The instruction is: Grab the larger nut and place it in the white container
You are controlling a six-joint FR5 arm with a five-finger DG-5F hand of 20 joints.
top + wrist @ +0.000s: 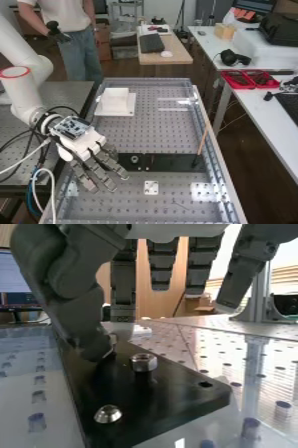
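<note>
The hand [83,144] is held, palm down, over the left side of the perforated surface [166,134], close to the left end of a black plate [174,163]. It is released: the fingers [105,170] are extended and spread, and nothing is gripped between them and the thumb [80,316]. In the wrist view the thumb is angled down, its tip low over the black plate and just beside a hexagonal metal nut [143,362], which sits upright on the plate. At the thumb tip a small metal piece [112,339] is partly hidden and cannot be identified. Farther along the plate from the nut, a domed metal fastener [108,414] is seen, and a round hole [205,384] is cut near the plate's corner.

In the high view, a small white square piece with holes [151,187] is placed on the surface, on the near side of the plate. By the plate's right end a thin brown stick [202,142] is leaned at a slant, with a dark lower end. The white container [115,98] is set at the far left of the surface, well apart from the nut. To the right, red trays [249,79] are laid on a white table [266,117].
</note>
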